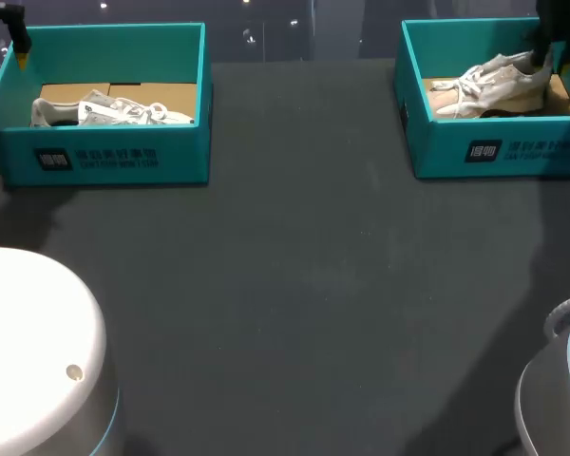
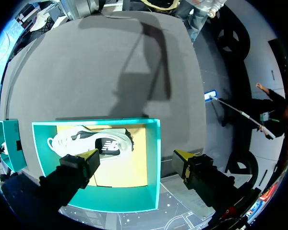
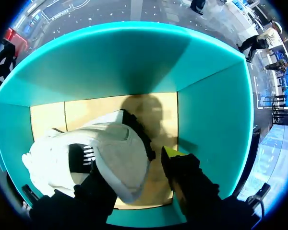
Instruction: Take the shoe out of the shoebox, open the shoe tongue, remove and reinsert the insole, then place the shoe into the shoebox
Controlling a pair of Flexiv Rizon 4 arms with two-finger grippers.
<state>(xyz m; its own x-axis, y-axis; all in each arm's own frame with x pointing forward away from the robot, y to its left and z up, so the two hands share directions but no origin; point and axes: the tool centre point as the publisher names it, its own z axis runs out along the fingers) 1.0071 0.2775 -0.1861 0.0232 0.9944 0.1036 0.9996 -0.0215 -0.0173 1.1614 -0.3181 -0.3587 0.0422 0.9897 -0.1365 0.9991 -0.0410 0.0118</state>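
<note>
Shoe at the right pincer, inside its box

Right shoe [image 3: 105, 158], pale with white laces, lies in the right box [image 3: 211, 120] on the tan floor. Its heel is right under the right pincer [image 3: 134, 170] and its toe points away to one side of it. The pincer is down inside the teal walls, low over the heel collar. Its fingers are opening, with the heel between them. In the head view the right arm [image 1: 556, 28] comes in at the far right corner and dips straight into the box over the shoe's heel end.

Left pincer [image 2: 137, 157] is released, its fingers [image 2: 89, 158] spread wide. It hangs above the left box [image 2: 153, 143], and one yellow tip is over the box's inside while the other is beyond a side wall, so that wall lies under the gap. Left shoe [image 2: 86, 140] lies on its side on the box floor ahead of the inner finger, apart from it. The head view puts this pincer at the far left corner of its box.

Both boxes stand on the dark table [image 1: 304, 237], well apart, at its far edge.
</note>
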